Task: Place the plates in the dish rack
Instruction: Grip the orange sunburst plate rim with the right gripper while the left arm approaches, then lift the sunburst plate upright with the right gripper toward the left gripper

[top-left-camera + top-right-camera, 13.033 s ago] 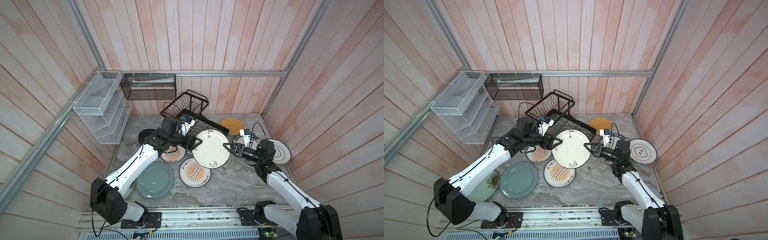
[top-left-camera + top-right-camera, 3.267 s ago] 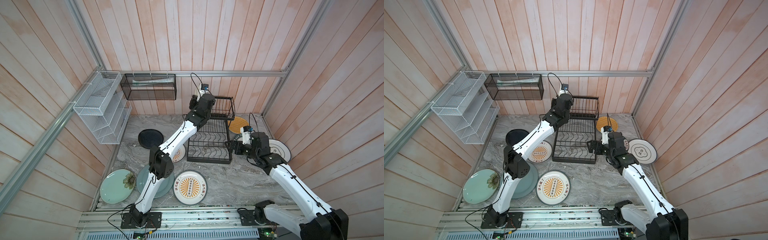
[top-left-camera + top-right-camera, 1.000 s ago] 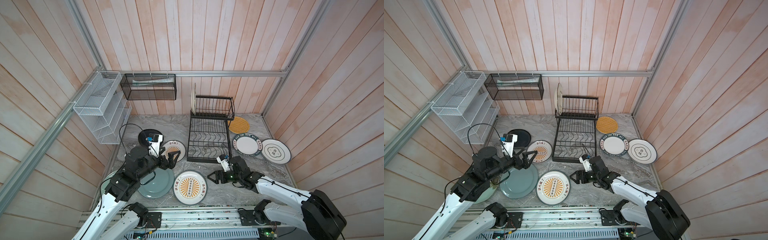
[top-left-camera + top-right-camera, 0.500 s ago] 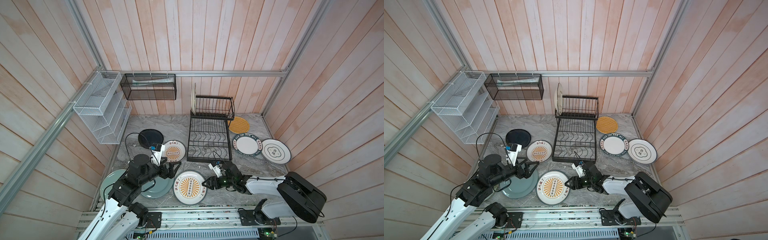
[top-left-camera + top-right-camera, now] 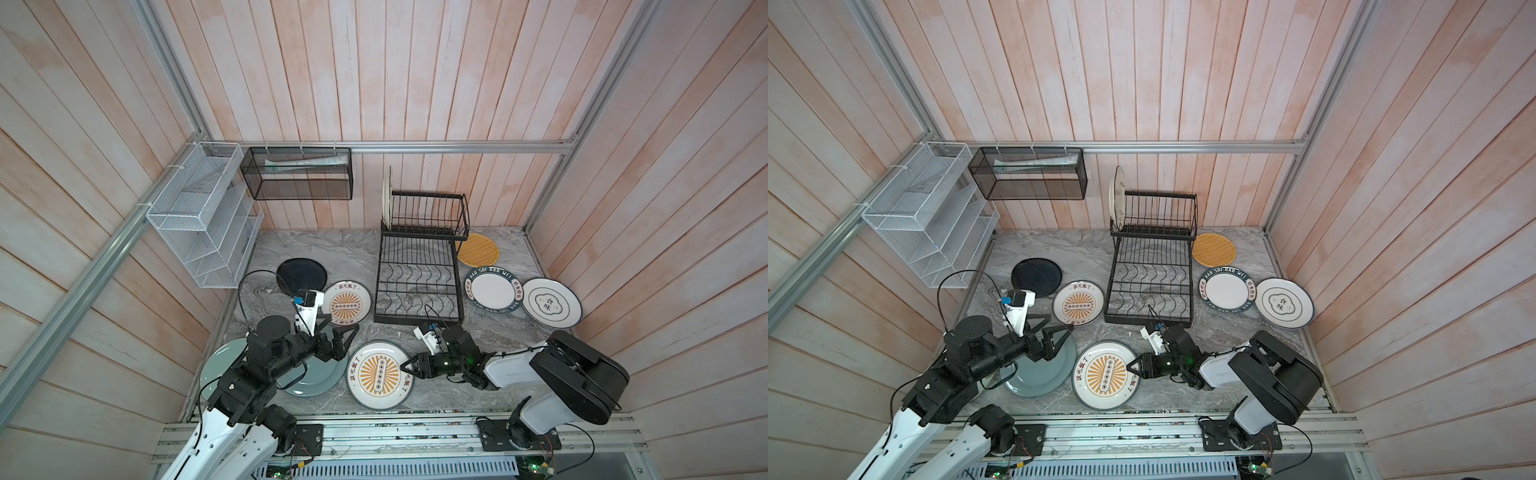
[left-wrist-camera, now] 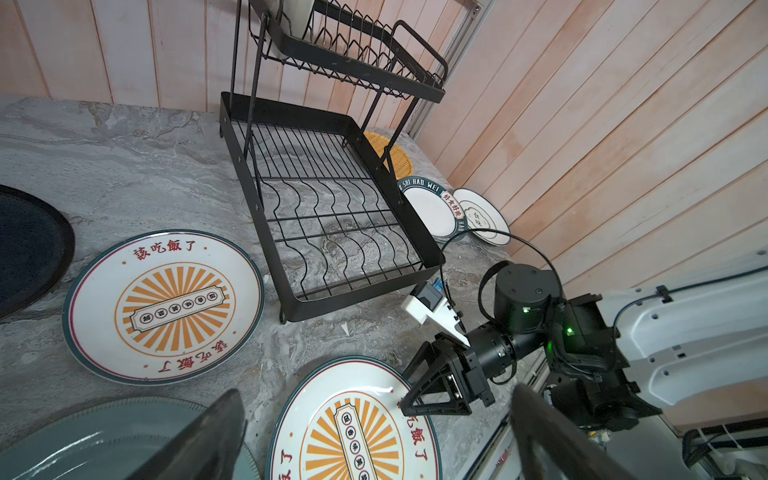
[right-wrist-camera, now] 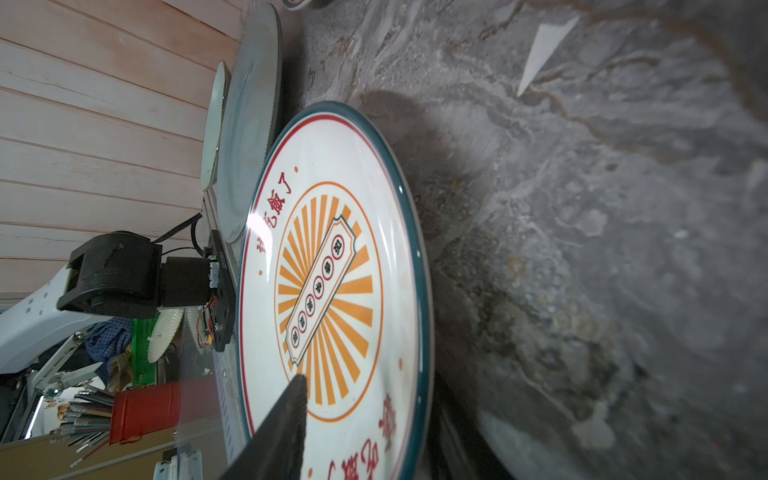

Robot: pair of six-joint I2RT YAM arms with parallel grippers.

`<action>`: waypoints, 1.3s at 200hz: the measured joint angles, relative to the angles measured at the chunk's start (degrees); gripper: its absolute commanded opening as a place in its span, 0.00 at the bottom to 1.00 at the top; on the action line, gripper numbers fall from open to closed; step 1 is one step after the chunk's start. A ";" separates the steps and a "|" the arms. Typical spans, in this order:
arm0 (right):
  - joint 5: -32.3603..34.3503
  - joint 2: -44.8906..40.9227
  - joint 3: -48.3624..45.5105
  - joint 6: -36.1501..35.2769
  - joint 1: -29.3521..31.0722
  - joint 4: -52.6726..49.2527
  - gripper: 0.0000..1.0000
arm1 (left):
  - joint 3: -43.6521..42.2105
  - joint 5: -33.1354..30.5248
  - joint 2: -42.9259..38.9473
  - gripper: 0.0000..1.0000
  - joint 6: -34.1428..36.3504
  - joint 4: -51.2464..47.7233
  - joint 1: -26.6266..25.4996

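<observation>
1. The right gripper (image 5: 405, 369) lies low over the front of the grey marble table (image 5: 324, 249). Its tip sits at the right-hand rim of the near sunburst plate (image 5: 380, 374), which lies flat.
2. In the right wrist view, one black finger (image 7: 286, 415) reaches over that plate's painted face, and the other finger is hidden past the rim. The jaws stand partly closed astride the rim. I cannot tell whether they pinch it.
3. The left gripper (image 5: 341, 326) hovers above the grey-blue plate (image 5: 320, 376) at front left. Its jaws are spread wide and it is empty, touching no plate.
4. The dish rack (image 5: 417, 320) stands at the middle back of the table. A pale plate (image 5: 387, 199) stands on edge at the left end of its upper basket.
5. The other plates lie flat on the table.
   - The second sunburst plate (image 5: 347, 306) is just left of the rack, with the black plate (image 5: 301, 274) behind it.
   - The pale green plate (image 5: 216, 365) is beside the grey-blue one.
   - The woven yellow plate (image 5: 478, 249), the lettered-rim plate (image 5: 493, 293) and the emblem plate (image 5: 550, 302) are to the right of the rack.
</observation>
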 measured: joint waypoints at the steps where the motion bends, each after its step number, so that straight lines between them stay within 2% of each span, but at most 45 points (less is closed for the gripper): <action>1: -0.02 0.07 0.00 0.02 0.00 0.09 0.41 | 0.00 -0.02 0.02 1.00 0.00 0.02 0.00; 25: -0.44 2.36 0.00 1.42 0.09 2.86 0.35 | 0.00 0.02 0.31 1.00 0.00 0.09 0.00; 89: -0.13 4.48 0.11 4.15 0.17 4.39 0.00 | 0.00 0.13 0.28 1.00 0.00 0.11 0.00; 138: 1.68 -1.01 0.90 3.85 -0.28 -3.21 0.00 | 0.00 0.09 0.28 1.00 -0.02 0.11 0.00; 171: 3.41 -11.34 1.36 2.86 -3.65 -12.02 0.00 | 0.00 -0.07 0.26 1.00 -0.07 0.11 0.00; 200: 4.42 -22.82 4.24 2.05 -10.10 -20.06 0.00 | -0.13 -0.15 0.11 1.00 -0.26 0.17 0.00; 220: 4.44 -29.20 6.08 1.88 -17.05 -23.15 0.00 | -0.48 -0.33 0.13 1.00 -0.72 0.55 0.00; 240: 3.58 -33.09 7.06 2.49 -24.11 -25.35 0.00 | -0.96 -0.24 0.90 0.96 -1.92 1.46 0.00; 260: 2.08 -34.58 8.02 3.54 -28.30 -27.10 0.00 | -2.69 0.61 2.62 0.92 -5.49 5.51 -0.02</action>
